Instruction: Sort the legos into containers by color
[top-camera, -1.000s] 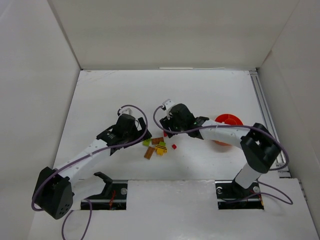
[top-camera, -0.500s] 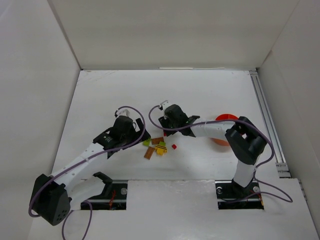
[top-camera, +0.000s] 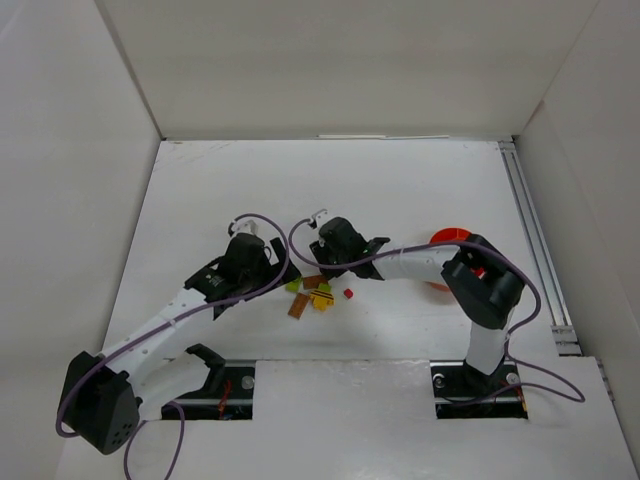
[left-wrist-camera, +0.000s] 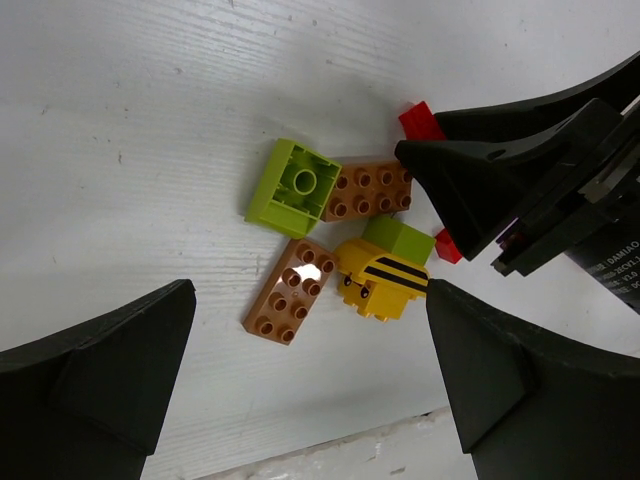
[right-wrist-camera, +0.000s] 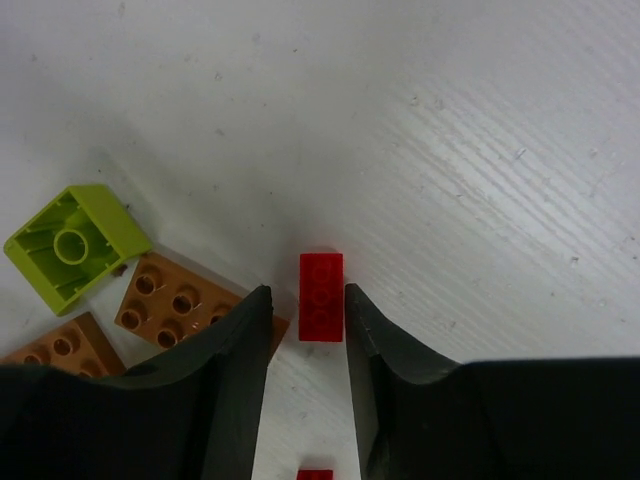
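White counter (top-camera: 420, 180) with white walls on three sides carries the work. Over the last second my right arm has reached further left, away from the round orange-red plastic bowl (top-camera: 452, 238). That bowl sits well apart at the right, partly hidden behind the arm.

My right hand (right-wrist-camera: 306, 296) now straddles the small red studded plastic brick (right-wrist-camera: 321, 297). Its fingers are narrowly parted, one on each side, not yet pinching. The brick lies flat on the counter.

My left hand (left-wrist-camera: 310, 298) has barely shifted. It hovers spread wide over the lime square brick (left-wrist-camera: 295, 185), the orange-brown studded plate (left-wrist-camera: 368, 188) and the yellow black-striped brick (left-wrist-camera: 385, 280).

Judgement: the approach is complete, and closing on the red brick comes next. One finger sits just beside the orange-brown plate and may nudge it.
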